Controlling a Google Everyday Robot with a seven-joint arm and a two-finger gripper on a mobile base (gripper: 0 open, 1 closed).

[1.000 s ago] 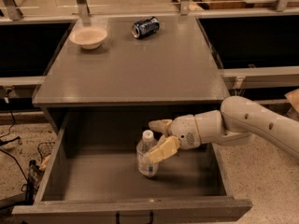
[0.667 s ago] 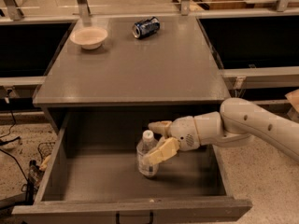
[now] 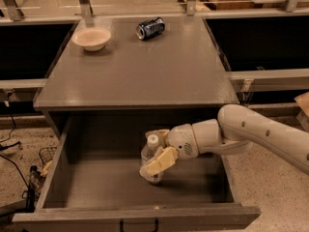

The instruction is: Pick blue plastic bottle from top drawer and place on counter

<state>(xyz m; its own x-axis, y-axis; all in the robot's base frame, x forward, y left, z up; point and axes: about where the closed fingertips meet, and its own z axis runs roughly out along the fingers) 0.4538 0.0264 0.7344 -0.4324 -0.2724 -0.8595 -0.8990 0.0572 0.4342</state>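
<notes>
The blue plastic bottle [image 3: 146, 154] is a small clear bottle with a white cap. It stands upright on the floor of the open top drawer [image 3: 135, 212], near the middle. My gripper [image 3: 149, 152] reaches in from the right on a white arm and is still open around the bottle. One tan finger [image 3: 161, 161] lies across the bottle's front, the other sits behind the cap. The grey-brown counter [image 3: 140, 71] lies above the drawer.
On the counter's far edge lie a dark blue soda can [image 3: 150, 27] on its side and a pale bowl [image 3: 91, 37] at the far left. Rails and dark bays flank the cabinet. Cables and a small basket sit on the floor at left.
</notes>
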